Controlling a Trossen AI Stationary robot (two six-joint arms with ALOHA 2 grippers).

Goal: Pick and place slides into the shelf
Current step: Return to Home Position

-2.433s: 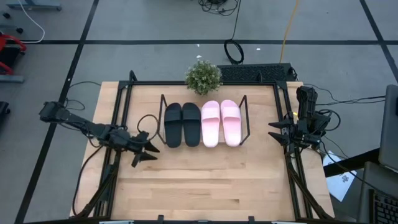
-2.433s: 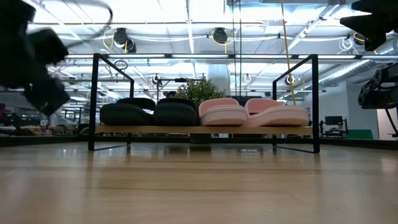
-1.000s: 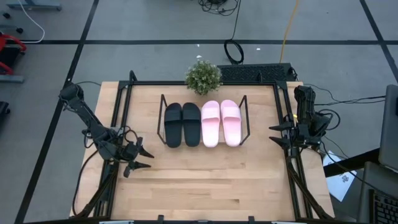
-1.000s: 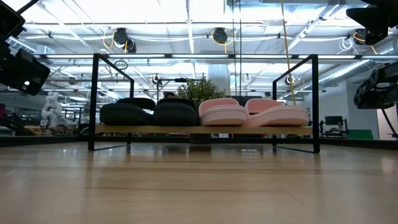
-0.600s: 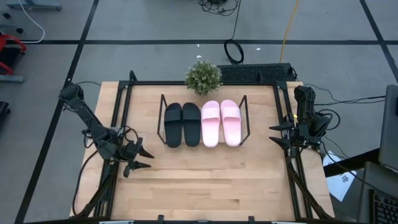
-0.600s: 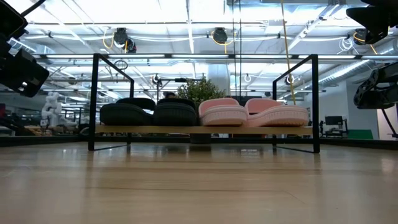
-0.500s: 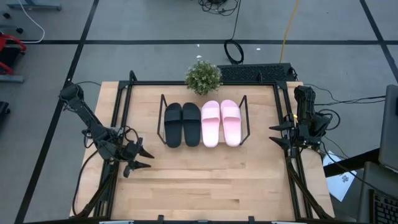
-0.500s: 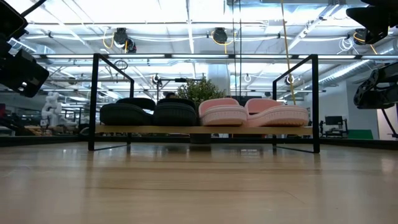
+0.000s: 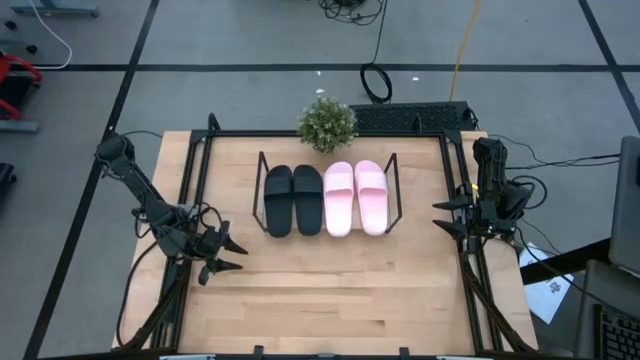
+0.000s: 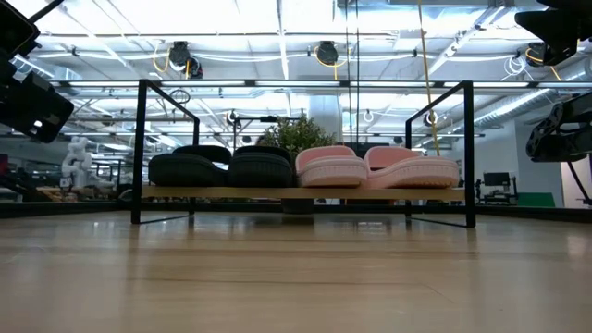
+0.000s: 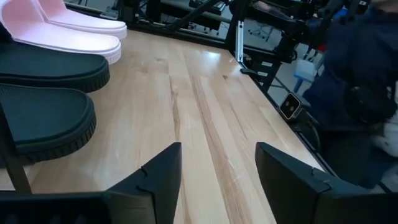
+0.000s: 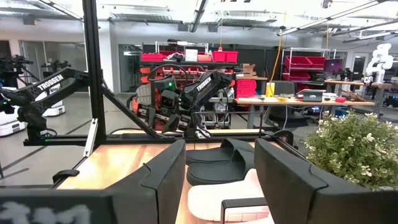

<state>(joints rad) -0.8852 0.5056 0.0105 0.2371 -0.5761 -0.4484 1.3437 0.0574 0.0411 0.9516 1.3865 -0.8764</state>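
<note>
Two black slides (image 9: 279, 200) (image 9: 308, 200) and two pink slides (image 9: 338, 198) (image 9: 371, 197) lie side by side, soles down, on the wooden base of the wire shelf (image 9: 396, 190) at the table's far middle. The low view shows them in a row on the shelf (image 10: 301, 193). My left gripper (image 9: 232, 256) is open and empty near the table's left edge, nearer than the shelf; its wrist view (image 11: 217, 180) shows the black slides (image 11: 43, 118) beside it. My right gripper (image 9: 440, 212) is open and empty at the table's right edge, pointing toward the shelf (image 12: 221, 180).
A potted green plant (image 9: 327, 124) stands just behind the shelf. A black frame (image 9: 200, 170) edges the table. Bare wood (image 9: 330, 290) lies between the shelf and the near edge. A person in dark clothing (image 11: 360, 81) shows beyond the table in the left wrist view.
Since the earliest frame my left arm has folded back toward the table's left edge, and its gripper has gone a little toward the near-left. Over the last second nothing has moved.
</note>
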